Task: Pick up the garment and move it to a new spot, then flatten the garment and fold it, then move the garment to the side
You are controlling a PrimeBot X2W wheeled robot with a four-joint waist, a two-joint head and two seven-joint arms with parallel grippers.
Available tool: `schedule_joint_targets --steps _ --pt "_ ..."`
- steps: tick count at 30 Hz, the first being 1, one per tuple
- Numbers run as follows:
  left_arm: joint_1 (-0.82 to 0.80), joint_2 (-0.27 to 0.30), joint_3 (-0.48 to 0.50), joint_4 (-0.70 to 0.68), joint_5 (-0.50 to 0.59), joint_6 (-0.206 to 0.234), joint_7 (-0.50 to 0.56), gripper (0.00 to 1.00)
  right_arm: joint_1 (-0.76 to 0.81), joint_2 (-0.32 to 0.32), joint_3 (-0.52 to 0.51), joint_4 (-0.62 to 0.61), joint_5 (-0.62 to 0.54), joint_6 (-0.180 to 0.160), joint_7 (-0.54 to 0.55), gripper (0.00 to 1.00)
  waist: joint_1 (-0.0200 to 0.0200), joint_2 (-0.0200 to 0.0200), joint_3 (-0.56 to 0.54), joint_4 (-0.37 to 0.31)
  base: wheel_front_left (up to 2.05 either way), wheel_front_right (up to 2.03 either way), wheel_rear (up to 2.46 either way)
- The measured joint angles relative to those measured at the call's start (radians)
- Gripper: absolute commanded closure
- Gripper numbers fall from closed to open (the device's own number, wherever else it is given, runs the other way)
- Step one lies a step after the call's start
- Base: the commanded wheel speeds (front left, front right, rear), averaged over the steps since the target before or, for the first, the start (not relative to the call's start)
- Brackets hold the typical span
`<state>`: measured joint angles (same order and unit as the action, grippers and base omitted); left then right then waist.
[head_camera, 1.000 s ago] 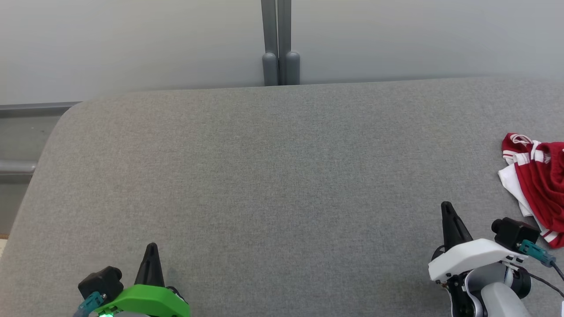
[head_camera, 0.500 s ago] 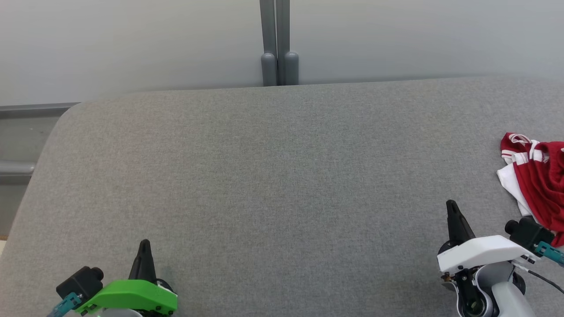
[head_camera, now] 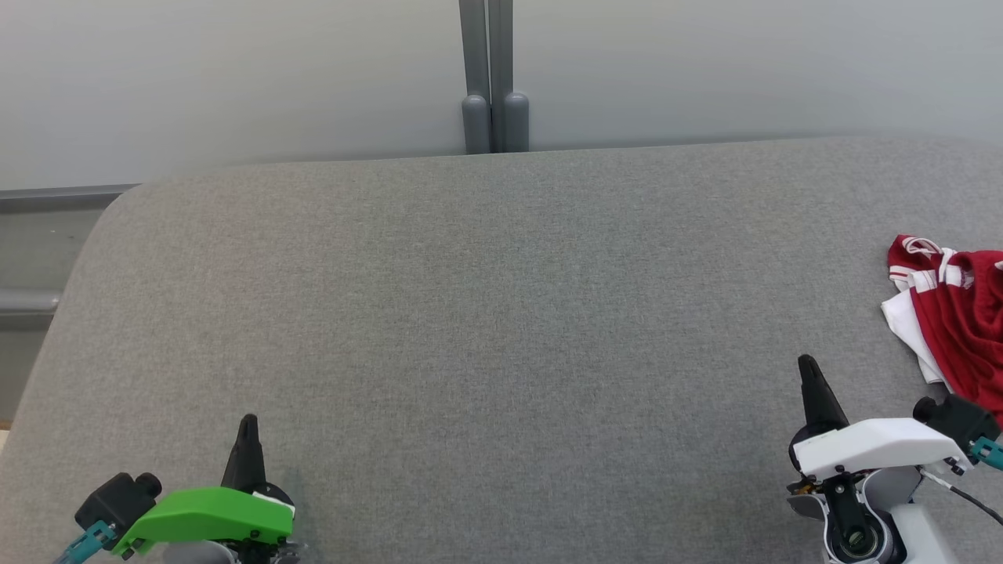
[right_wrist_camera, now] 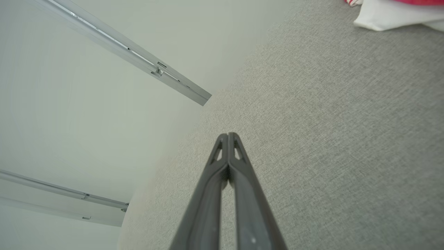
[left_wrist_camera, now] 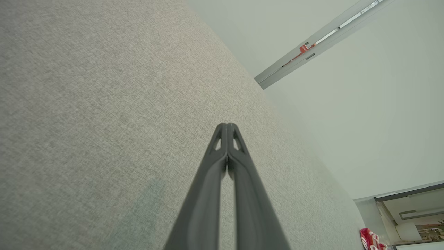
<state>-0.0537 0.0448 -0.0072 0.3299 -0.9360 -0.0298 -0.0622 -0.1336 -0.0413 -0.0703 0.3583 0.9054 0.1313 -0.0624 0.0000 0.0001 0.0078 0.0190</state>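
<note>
Both hands have spread outward, left hand [head_camera: 248,423] leftward, right hand [head_camera: 807,363] toward the crumpled garment [head_camera: 957,317] at the far right of the bench [head_camera: 501,313]; both are pinched together, empty, so pick-up seems not begun: the right must open and reach it

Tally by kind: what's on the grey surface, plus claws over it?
garment: 1, red and white, crumpled at the right edge of the grey surface
claws: 2, left claw and right claw, both shut and empty
total: 3
</note>
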Motion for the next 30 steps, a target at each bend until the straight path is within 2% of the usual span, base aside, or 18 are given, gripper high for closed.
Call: schedule_joint_targets --steps 30 --pt "-0.019 0.000 0.056 -0.038 -0.313 -0.047 0.082 1.00 0.007 -0.003 -0.020 -0.052 0.327 -0.001 0.081 1.00 0.0000 0.0000 -0.002 -0.007 0.00 0.00 0.00"
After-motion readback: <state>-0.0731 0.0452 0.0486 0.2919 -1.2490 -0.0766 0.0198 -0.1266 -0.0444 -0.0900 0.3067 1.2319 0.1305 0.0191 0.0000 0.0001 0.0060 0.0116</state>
